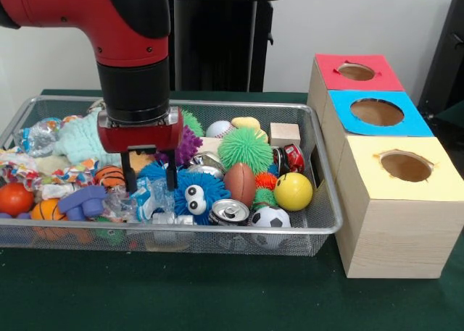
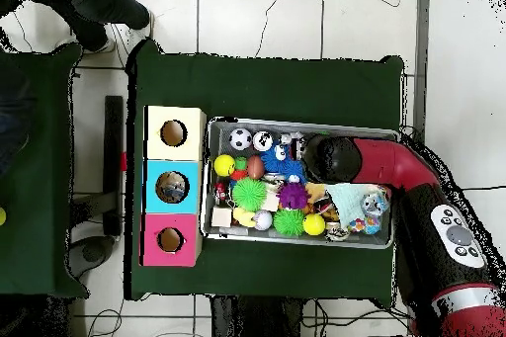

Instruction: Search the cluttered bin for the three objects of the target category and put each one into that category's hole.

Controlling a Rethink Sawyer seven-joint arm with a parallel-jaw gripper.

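My gripper (image 1: pixel 150 177) hangs low in the wire bin (image 1: pixel 328 200), left of centre, with its fingers apart and open. Its tips dip into the clutter beside a blue fuzzy toy with eyes (image 1: pixel 196 195) and a clear plastic-wrapped item (image 1: pixel 148 200); nothing is clamped. Nearby lie a brown football (image 1: pixel 240 184), a yellow ball (image 1: pixel 293 191), a soccer ball (image 1: pixel 270 219), a green spiky ball (image 1: pixel 245 148) and a soda can (image 1: pixel 230 212). Three boxes stand at the right: red hole (image 1: pixel 357 72), blue hole (image 1: pixel 377 112), yellow hole (image 1: pixel 406 166). In the overhead view the arm's wrist (image 2: pixel 331 158) hides the gripper.
Also in the bin are a wooden cube (image 1: pixel 284 135), a red soda can (image 1: pixel 293 157), a baseball (image 1: pixel 218 129), a purple spiky ball (image 1: pixel 187 144), orange balls (image 1: pixel 14 198) and cloth toys at the left. The bin (image 2: pixel 301 239) abuts the boxes (image 2: pixel 173 160).
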